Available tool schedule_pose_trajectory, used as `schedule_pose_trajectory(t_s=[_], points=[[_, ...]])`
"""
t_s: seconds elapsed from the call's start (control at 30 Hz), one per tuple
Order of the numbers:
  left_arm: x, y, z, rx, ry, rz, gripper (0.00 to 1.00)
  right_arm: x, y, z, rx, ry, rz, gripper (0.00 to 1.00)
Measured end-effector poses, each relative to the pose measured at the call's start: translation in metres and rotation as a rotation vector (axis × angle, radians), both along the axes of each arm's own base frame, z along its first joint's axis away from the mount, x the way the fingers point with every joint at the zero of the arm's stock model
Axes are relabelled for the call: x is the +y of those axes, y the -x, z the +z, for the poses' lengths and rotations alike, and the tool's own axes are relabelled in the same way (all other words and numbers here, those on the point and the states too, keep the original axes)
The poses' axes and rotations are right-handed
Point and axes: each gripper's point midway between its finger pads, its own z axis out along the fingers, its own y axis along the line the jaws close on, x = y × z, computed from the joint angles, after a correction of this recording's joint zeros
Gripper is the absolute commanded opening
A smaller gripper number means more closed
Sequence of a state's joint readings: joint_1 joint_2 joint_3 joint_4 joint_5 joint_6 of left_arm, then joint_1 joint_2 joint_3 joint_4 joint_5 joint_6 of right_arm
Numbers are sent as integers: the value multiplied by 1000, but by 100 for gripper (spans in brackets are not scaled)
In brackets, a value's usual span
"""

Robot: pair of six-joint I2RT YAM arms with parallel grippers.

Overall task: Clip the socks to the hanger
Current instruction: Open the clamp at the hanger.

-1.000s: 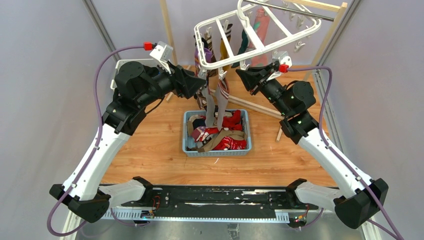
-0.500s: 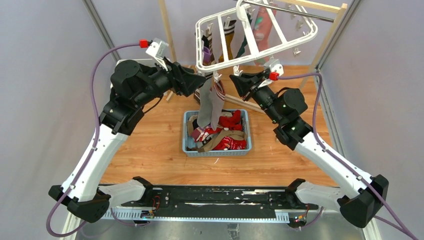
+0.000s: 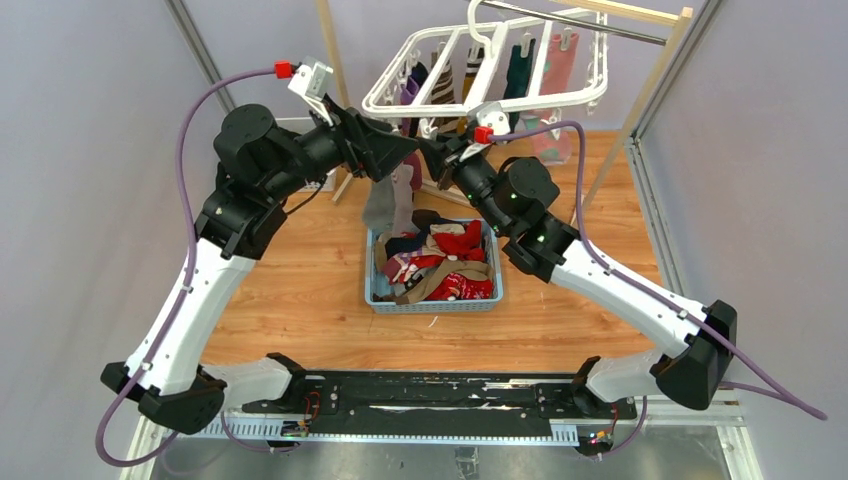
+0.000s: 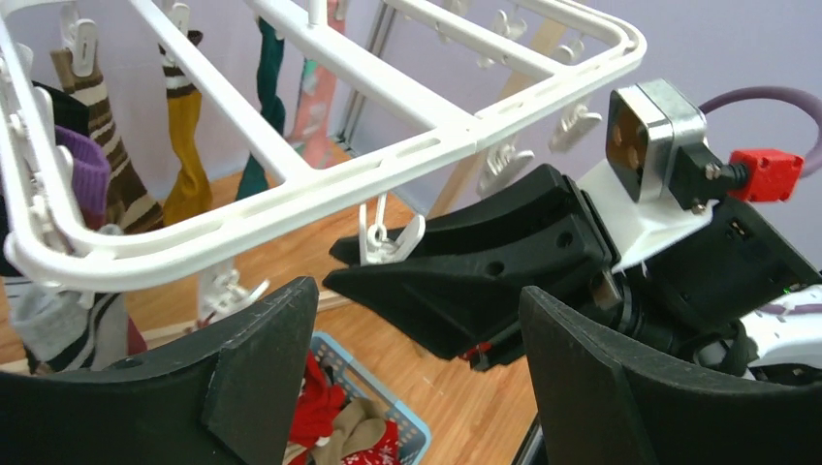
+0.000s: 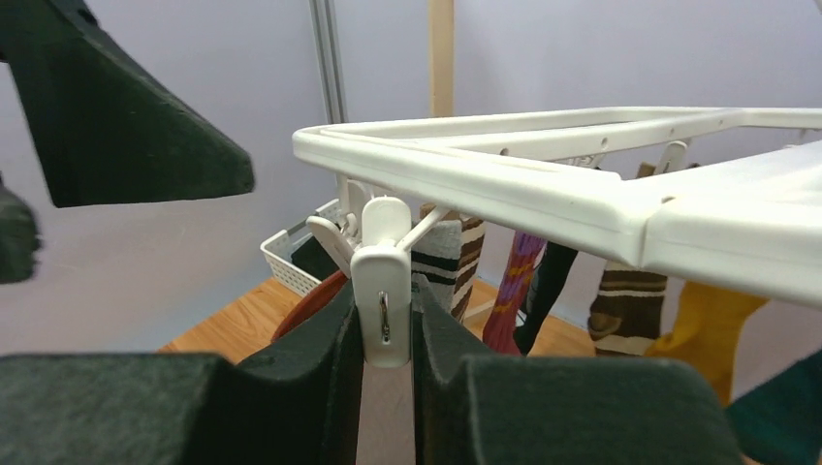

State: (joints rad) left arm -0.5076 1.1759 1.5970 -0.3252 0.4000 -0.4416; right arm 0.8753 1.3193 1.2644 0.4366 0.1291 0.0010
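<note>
The white hanger [image 3: 500,85] hangs tilted from the rail, with several socks clipped along it: purple [image 3: 412,92], brown-striped [image 3: 445,80], teal [image 3: 520,62] and pink [image 3: 557,55]. A grey sock [image 3: 385,205] dangles below its near-left corner and also shows in the left wrist view [image 4: 44,320]. My right gripper [image 3: 432,150] [image 5: 385,310] is shut on a dangling white clip [image 5: 383,276] at that corner. My left gripper [image 3: 412,160] [image 4: 415,320] is open and empty, facing the right gripper and the clip [image 4: 388,242]. More socks [image 3: 450,265] lie in the blue basket.
The blue basket [image 3: 372,290] stands on the wooden floor below both grippers. A wooden rack with a metal rail [image 3: 600,22] carries the hanger. A white lattice basket [image 5: 281,262] stands at the back left. Pale lavender-grey walls close in on both sides.
The right gripper has moved left, pulling the hanger's corner and hanging socks left with it. The hanger has swung and tilted. The left gripper stays close by.
</note>
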Motion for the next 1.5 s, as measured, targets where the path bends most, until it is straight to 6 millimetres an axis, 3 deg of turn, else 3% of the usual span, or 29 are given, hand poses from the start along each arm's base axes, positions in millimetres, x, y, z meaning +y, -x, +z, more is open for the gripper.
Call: schedule_pose_trajectory(t_s=[0.13,0.4,0.7,0.83,1.03,1.17,1.3,1.5], points=[[-6,-9,-1,14,-3,-6,81,11,2,3,0,1,4,0],[-19,-29,-23,87,-24,-13,74,13,3,2,8,-6,7,0],[-27,-36,-24,98,-12,-31,66,15,3,1,45,-3,16,0],[-29,-37,-23,92,-8,-41,59,16,3,1,54,-6,18,0],[-34,-41,-23,100,3,-56,41,18,3,0,80,4,22,0],[-35,-42,-24,102,6,-57,25,18,2,-2,94,5,22,12],[-33,-45,-23,100,9,-39,17,17,2,-3,105,-4,16,30],[-32,-47,-23,103,12,-26,4,13,15,-11,124,-17,40,46]])
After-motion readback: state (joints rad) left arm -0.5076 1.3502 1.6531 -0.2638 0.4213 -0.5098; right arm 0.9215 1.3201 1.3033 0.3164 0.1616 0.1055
